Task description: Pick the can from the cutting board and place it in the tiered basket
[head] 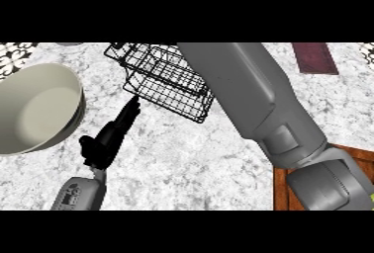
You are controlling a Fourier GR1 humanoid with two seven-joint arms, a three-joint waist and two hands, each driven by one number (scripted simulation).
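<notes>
A large pale round bowl (36, 108) sat at nine o'clock on the grey marbled desk (190, 158). The black left hand (110, 136) pointed straight-fingered, open, toward the black wire tiered basket (164, 81) at twelve o'clock. The grey right forearm (256, 94) crossed over the brown wooden cutting board (281, 190) at four o'clock; its hand and the can were hidden.

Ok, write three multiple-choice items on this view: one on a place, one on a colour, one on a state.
1. Where is the bowl?
A. left edge of the view
B. inside the basket
C. on the cutting board

2. What colour is the tiered basket?
A. white
B. black
C. red

3. How is the left robot hand?
A. curled round a can
C. out of view
B. fingers straight, holding nothing

Answers: 1 A, the bowl sits at the left edge; 2 B, its wire is black; 3 B, its fingers point towards the basket, nothing in them.
</notes>
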